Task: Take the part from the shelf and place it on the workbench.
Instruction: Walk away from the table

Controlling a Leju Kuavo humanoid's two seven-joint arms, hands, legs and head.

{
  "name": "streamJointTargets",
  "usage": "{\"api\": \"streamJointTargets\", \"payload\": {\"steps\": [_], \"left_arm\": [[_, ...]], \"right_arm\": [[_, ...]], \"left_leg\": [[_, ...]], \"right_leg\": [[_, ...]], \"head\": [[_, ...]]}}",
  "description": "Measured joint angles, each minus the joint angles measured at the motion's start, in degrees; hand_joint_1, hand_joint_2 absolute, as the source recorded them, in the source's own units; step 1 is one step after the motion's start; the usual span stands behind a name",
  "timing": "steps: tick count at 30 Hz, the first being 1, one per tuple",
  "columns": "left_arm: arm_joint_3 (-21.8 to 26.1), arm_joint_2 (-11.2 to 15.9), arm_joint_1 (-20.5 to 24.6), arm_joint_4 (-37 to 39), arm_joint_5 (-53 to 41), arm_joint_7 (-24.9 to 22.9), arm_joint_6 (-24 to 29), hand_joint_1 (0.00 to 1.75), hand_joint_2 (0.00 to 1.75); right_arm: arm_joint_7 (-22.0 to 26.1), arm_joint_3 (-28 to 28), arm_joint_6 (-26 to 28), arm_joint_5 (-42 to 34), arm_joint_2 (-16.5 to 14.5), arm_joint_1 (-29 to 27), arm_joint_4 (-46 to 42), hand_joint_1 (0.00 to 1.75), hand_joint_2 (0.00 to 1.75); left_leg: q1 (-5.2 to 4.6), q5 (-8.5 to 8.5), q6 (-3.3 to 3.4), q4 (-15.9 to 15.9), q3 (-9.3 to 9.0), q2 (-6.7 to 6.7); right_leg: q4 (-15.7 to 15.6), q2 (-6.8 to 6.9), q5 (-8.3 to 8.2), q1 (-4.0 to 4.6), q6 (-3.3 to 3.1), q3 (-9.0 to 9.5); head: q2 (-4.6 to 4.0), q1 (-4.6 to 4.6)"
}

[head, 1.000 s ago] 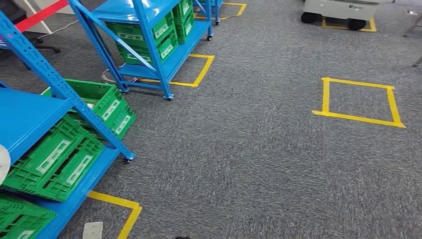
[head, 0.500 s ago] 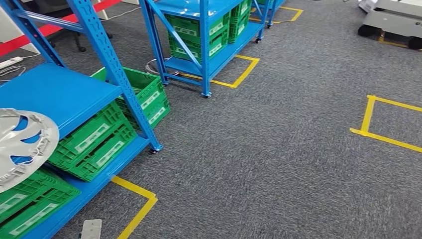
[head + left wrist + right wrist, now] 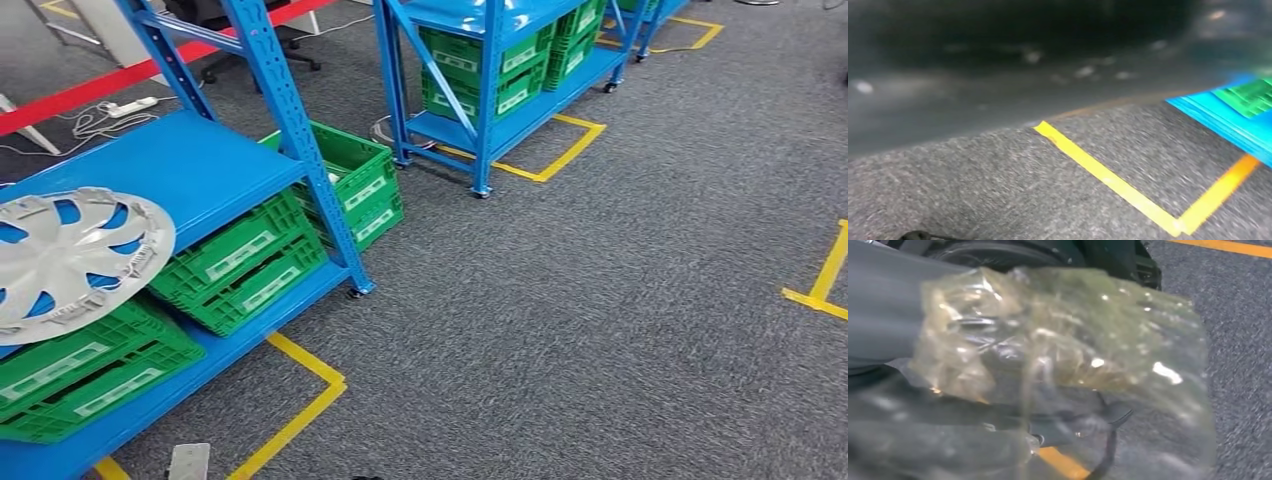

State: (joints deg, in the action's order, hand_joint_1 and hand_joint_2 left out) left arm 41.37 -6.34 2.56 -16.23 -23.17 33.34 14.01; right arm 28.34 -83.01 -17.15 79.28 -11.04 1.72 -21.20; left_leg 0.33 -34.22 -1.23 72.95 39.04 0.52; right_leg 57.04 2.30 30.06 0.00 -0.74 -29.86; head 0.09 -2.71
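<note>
The part is a silver wheel cover (image 3: 70,255) with curved spoke openings. It lies on the middle board of the blue shelf (image 3: 190,165) at the left of the head view, its near rim overhanging the board's front edge. My right hand (image 3: 1048,365) hangs above the carpet in the right wrist view, wrapped in crinkled clear film that blurs its dark fingers, so their posture cannot be made out. The left wrist view looks down at grey carpet, a yellow tape corner (image 3: 1108,177) and the shelf's blue bottom edge (image 3: 1228,120).
Green crates (image 3: 245,265) fill the shelf's lower boards, and another crate (image 3: 360,185) stands on the floor behind its post. A second blue rack (image 3: 480,70) with crates stands further back. Yellow tape (image 3: 300,400) marks the carpet, which lies open to the right.
The camera has swung left, so the whole scene slid right. The wheel cover, only a sliver at the left edge a second ago, is now almost fully in view.
</note>
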Motion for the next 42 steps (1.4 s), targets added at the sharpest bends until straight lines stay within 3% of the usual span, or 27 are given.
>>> {"api": "streamJointTargets", "payload": {"steps": [2,4,6,8,10,12,14,15,16,17,19,21,22,23,24,26,27,28,30,31,32,34,36,38,39,40,42], "left_arm": [[-0.1,0.0,-0.1,0.0,0.0,0.1,0.0,0.00,0.00],[-0.3,0.1,0.0,0.0,-0.1,0.1,0.0,0.00,0.00],[-0.4,0.1,0.2,0.0,0.0,0.2,0.0,0.00,0.00],[-0.5,0.3,-0.1,-0.1,0.2,0.3,0.0,0.00,0.00],[-0.5,0.4,-0.5,-0.1,0.5,0.5,-0.1,0.00,0.00],[-0.5,0.4,-0.4,-0.2,0.8,0.6,-0.2,0.00,0.00],[-0.5,0.4,-0.5,-0.2,1.0,0.6,-0.3,0.00,0.00],[-0.5,0.4,-0.7,-0.2,1.0,0.6,-0.3,0.00,0.00],[-0.5,0.4,-0.9,-0.2,1.0,0.6,-0.4,0.00,0.00],[-0.5,0.4,-1.1,-0.2,1.0,0.6,-0.4,0.00,0.00],[-0.5,0.4,-1.2,-0.2,1.0,0.7,-0.4,0.00,0.00],[-0.5,0.4,-1.2,-0.2,1.0,0.8,-0.4,0.00,0.00],[-0.5,0.4,-1.3,-0.2,1.0,0.9,-0.4,0.00,0.00],[-0.5,0.5,-1.5,-0.2,1.0,0.9,-0.3,0.00,0.00],[-0.5,0.5,-1.8,-0.2,1.0,1.0,-0.3,0.00,0.00],[-0.5,0.6,-2.0,-0.2,1.0,1.1,-0.2,0.00,0.00],[-0.5,0.5,-1.9,-0.2,1.0,1.1,-0.2,0.00,0.00],[-0.5,0.5,-1.9,-0.2,1.0,1.2,-0.2,0.00,0.00],[-0.5,0.5,-2.0,-0.2,1.0,1.2,-0.2,0.00,0.00],[-0.5,0.5,-2.2,-0.2,1.0,1.2,-0.2,0.00,0.00],[-0.5,0.5,-2.3,-0.2,1.0,1.2,-0.2,0.00,0.00],[-0.5,0.6,-2.3,-0.2,1.0,1.2,-0.2,0.00,0.00],[-0.5,0.6,-2.0,-0.3,1.0,1.2,-0.2,0.00,0.00],[-0.5,0.6,-2.2,-0.3,0.9,1.2,-0.1,0.00,0.00],[-0.5,0.6,-2.4,-0.3,0.8,1.3,-0.1,0.00,0.00],[-0.5,0.6,-2.6,-0.3,0.7,1.3,-0.1,0.00,0.00],[-0.5,0.5,-2.6,-0.3,0.4,1.3,-0.1,0.00,0.00]], "right_arm": [[0.2,0.0,0.1,0.0,0.0,0.1,0.0,0.00,0.00],[0.4,0.0,0.3,0.0,0.0,0.2,0.1,0.00,0.00],[0.7,0.0,0.7,0.1,0.0,0.4,0.2,0.00,0.00],[1.0,0.1,1.4,0.2,0.0,0.7,0.5,0.00,0.00],[1.4,0.1,2.1,0.3,0.2,1.1,0.9,0.00,0.00],[1.7,0.1,2.6,0.3,0.4,1.3,1.5,0.00,0.00],[1.8,0.1,2.9,0.3,0.7,1.2,2.0,0.00,0.00],[1.8,0.1,3.1,0.4,0.8,1.2,2.2,0.00,0.00],[1.8,0.1,3.2,0.4,0.9,1.2,2.4,0.00,0.00],[1.8,0.1,3.3,0.4,1.1,1.3,2.5,0.00,0.00],[1.8,0.1,3.5,0.4,1.3,1.3,2.9,0.00,0.00],[1.8,0.1,3.7,0.5,1.4,1.3,3.3,0.00,0.00],[1.8,0.1,3.8,0.5,1.5,1.3,3.5,0.00,0.00],[1.8,0.1,4.0,0.5,1.6,1.2,3.6,0.00,0.00],[1.8,0.1,4.1,0.5,1.6,1.3,3.7,0.00,0.00],[1.9,0.1,4.2,0.6,1.7,1.3,4.0,0.00,0.00],[1.9,0.1,4.3,0.6,1.8,1.3,4.2,0.00,0.00],[1.9,0.1,4.4,0.6,1.8,1.2,4.3,0.00,0.00],[1.8,0.1,4.4,0.6,1.9,1.2,4.4,0.00,0.00],[1.8,0.1,4.4,0.6,1.9,1.2,4.5,0.00,0.00],[1.8,0.1,4.4,0.6,1.9,1.3,4.6,0.00,0.00],[1.8,0.1,4.5,0.6,1.9,1.4,4.8,0.00,0.00],[1.8,0.1,4.5,0.7,1.9,1.5,5.0,0.00,0.00],[1.8,0.1,4.6,0.7,1.9,1.7,5.1,0.00,0.00],[1.8,0.1,4.7,0.8,2.0,1.8,5.2,0.00,0.00],[1.9,0.1,4.7,0.8,2.0,2.0,5.3,0.00,0.00],[1.9,0.2,4.9,0.8,2.2,2.1,5.5,0.00,0.00]], "left_leg": [[-0.28,3.47,0.69,-5.4,-3.08,-0.64],[-1.01,5.83,1.80,-12.5,-6.98,-3.01],[-1.63,5.95,2.48,-15.4,-8.26,-4.44],[-1.55,6.26,2.73,-16.0,-8.16,-3.57],[-1.04,6.81,3.04,-16.7,-8.38,-2.54],[-0.66,7.18,3.30,-17.1,-8.34,-1.32],[-0.52,7.31,3.34,-17.1,-8.13,0.19],[-0.44,7.35,3.26,-17.1,-8.12,0.97],[-0.31,7.37,3.13,-17.0,-8.14,1.74],[-0.14,7.34,2.89,-16.9,-8.19,2.56],[0.10,7.09,2.15,-16.2,-7.93,4.19],[0.18,7.07,1.25,-15.5,-7.13,5.70],[0.25,7.22,0.83,-15.3,-6.71,6.45],[0.38,7.37,0.48,-15.3,-6.43,7.12],[0.41,7.24,0.19,-15.1,-6.18,6.76],[0.31,5.32,-0.25,-11.9,-4.66,3.81],[0.24,3.55,-0.40,-8.6,-3.06,1.82],[0.24,1.72,-0.52,-4.6,-1.14,0.66],[0.26,0.11,-0.51,0.9,1.44,0.00],[0.23,0.98,-0.36,0.6,1.21,-0.10],[0.15,2.76,-0.07,-1.8,-0.12,-0.38],[-0.44,6.22,0.98,-9.5,-4.16,-2.65],[-1.11,6.99,1.79,-14.0,-6.41,-4.67],[-1.33,6.68,2.03,-14.8,-6.51,-4.09],[-1.19,6.86,2.17,-15.2,-6.65,-3.51],[-1.00,7.07,2.39,-15.5,-6.85,-2.95],[-0.56,7.46,2.81,-16.1,-7.14,-1.74]], "right_leg": [[0.0,1.35,0.17,0.37,-0.12,0.30],[0.0,2.62,0.42,0.67,-0.05,0.61],[0.0,3.90,0.57,0.85,0.25,0.69],[0.0,4.73,0.72,0.93,0.69,0.72],[1.5,2.62,2.02,0.78,1.29,0.04],[7.7,-0.78,5.31,0.33,1.92,-2.77],[15.1,-2.02,8.14,-0.17,2.44,-6.39],[16.7,-2.15,8.15,-0.40,2.70,-7.29],[15.9,-2.22,6.95,-0.60,2.92,-7.08],[12.8,-2.53,4.77,-0.85,3.15,-5.76],[4.8,-5.30,1.11,-1.53,3.60,-2.19],[1.1,-7.82,0.46,-1.91,3.43,-0.30],[0.9,-8.00,0.76,-1.84,3.11,-0.12],[1.1,-7.22,0.73,-1.81,2.70,-0.09],[1.0,-6.47,0.65,-1.77,2.30,-0.04],[0.7,-4.73,0.55,-1.72,1.43,0.17],[0.7,-3.74,0.60,-1.54,1.07,0.24],[0.7,-2.72,0.68,-1.35,0.83,0.25],[0.7,-0.84,0.85,-1.05,0.61,0.29],[0.7,-0.06,0.94,-0.92,0.56,0.38],[0.7,0.65,1.05,-0.80,0.54,0.55],[0.7,2.02,1.40,-0.47,0.72,0.90],[0.7,3.34,1.77,-0.17,1.22,1.07],[0.4,4.61,1.93,-0.08,1.75,1.50],[0.4,4.52,2.09,-0.15,2.03,1.65],[0.8,3.42,2.59,-0.24,2.29,1.62],[5.2,-0.08,5.23,-0.49,2.74,-0.43]], "head": [[0.00,0.00],[0.00,0.03],[0.01,0.06],[0.01,0.03],[0.01,0.20],[0.01,0.44],[0.00,0.48],[0.00,0.48],[0.00,0.47],[0.00,0.47],[0.00,0.65],[0.00,0.86],[0.01,0.91],[0.01,0.88],[0.01,0.87],[0.00,0.39],[0.00,0.14],[0.00,-0.07],[0.00,-0.09],[0.00,-0.09],[0.00,-0.10],[0.00,-0.08],[0.00,-0.07],[0.00,-0.13],[0.00,-0.13],[0.00,-0.08],[0.01,0.15]]}}
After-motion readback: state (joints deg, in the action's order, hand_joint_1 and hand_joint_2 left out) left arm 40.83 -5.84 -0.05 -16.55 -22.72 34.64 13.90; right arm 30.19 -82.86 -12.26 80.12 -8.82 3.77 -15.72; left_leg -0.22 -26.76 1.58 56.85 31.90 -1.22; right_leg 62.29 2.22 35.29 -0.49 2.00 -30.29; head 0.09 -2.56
